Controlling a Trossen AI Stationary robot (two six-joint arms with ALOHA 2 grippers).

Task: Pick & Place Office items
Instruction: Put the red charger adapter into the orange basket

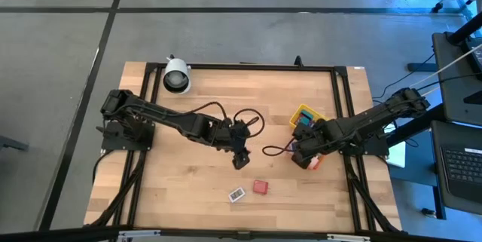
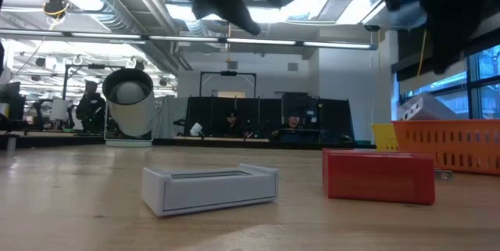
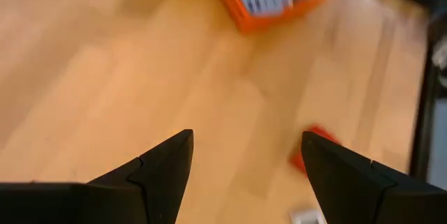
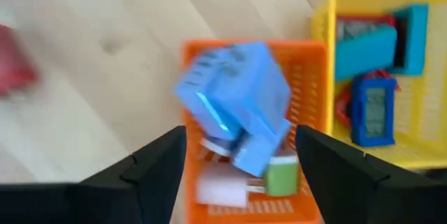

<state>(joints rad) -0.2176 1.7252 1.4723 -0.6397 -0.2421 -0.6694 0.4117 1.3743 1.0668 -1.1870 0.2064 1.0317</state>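
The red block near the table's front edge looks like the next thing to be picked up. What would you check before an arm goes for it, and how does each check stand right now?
1. Left gripper open and empty: ok, its fingers are spread with nothing between them.
2. Red block lying free on the table: ok, nothing rests on it.
3. White block apart from the red one: ok, there is a gap between them.
4. Right gripper out of the way: ok, it is over the orange bin.
5. Blue item released from the right gripper: ok, the fingers are apart and clear of it.
6. Room left in the orange bin: cannot tell.
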